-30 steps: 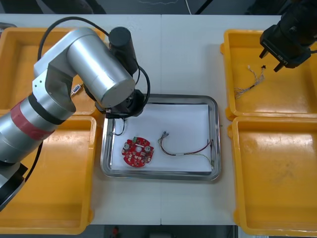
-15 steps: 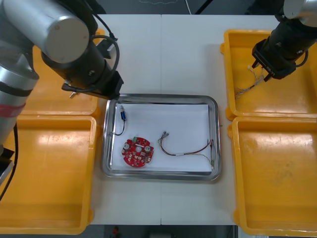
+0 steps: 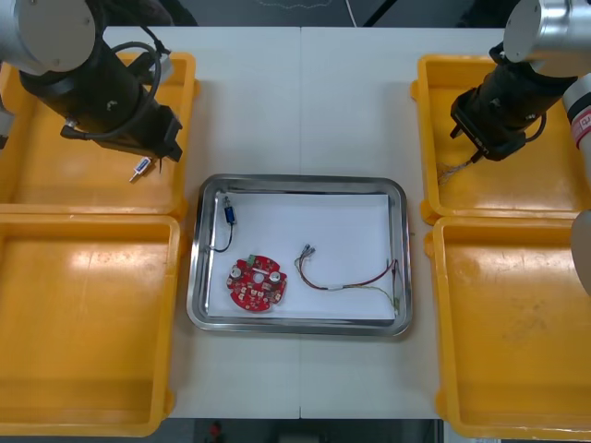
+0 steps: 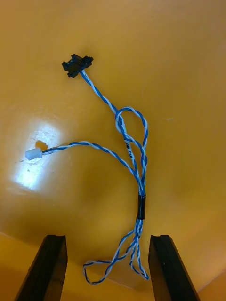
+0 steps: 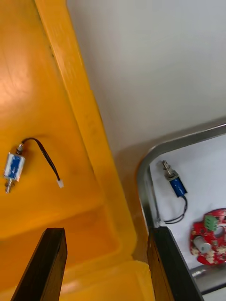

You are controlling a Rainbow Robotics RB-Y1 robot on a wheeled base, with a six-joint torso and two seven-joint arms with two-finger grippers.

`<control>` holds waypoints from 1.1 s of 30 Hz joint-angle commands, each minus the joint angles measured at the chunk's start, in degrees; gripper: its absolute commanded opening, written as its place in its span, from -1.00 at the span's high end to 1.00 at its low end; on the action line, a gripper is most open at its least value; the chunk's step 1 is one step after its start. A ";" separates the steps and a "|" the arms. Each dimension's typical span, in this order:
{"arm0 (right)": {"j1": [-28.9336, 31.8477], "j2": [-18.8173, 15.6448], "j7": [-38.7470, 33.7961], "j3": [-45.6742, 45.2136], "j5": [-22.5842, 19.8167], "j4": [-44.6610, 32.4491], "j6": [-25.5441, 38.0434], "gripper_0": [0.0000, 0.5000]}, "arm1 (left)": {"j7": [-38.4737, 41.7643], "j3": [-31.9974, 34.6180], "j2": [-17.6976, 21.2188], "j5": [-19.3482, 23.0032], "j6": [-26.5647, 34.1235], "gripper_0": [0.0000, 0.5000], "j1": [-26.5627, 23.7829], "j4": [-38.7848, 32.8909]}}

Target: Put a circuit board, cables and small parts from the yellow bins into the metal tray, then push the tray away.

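Counter work midway: circuit board [image 3: 258, 283], red and yellow cable [image 3: 346, 281], small metal part [image 3: 226, 209] in metal tray [image 3: 300, 180]; left tool [image 5: 106, 230] and right tool [image 4: 107, 237] wide over yellow bins [image 3: 517, 198]; push pending.

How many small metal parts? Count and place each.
2 small metal parts: one in the metal tray, far left corner; one in the far left yellow bin; arms may hide others.

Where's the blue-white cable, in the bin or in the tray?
In the bin. The twisted blue and white cable lies loose on the floor of the yellow bin, under the open right gripper, ungripped.
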 commanded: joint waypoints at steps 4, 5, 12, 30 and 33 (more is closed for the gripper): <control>2.03 0.25 -3.02 1.74 0.12 -0.98 -2.15 -1.00 | -18.17 1.81 2.61 -1.49 -6.08 -1.00 -3.61 6.97; 2.55 0.25 -3.02 1.74 0.12 -0.98 -2.50 -1.00 | -20.99 1.81 2.69 -1.67 -7.66 -1.00 -3.69 8.91; 4.22 0.43 -3.02 1.65 -0.32 -0.98 -3.91 -1.00 | -29.60 1.81 3.22 -2.64 -12.32 -1.00 -3.61 14.71; 5.63 1.66 -3.89 1.74 -1.47 -0.98 -4.87 -0.50 | -38.04 -2.58 2.43 -2.55 -26.03 -1.00 -2.46 26.22; 5.72 1.66 -3.98 1.74 -1.64 -0.98 -4.61 1.00 | -37.51 -3.37 2.43 -2.46 -27.17 -1.00 -2.02 26.31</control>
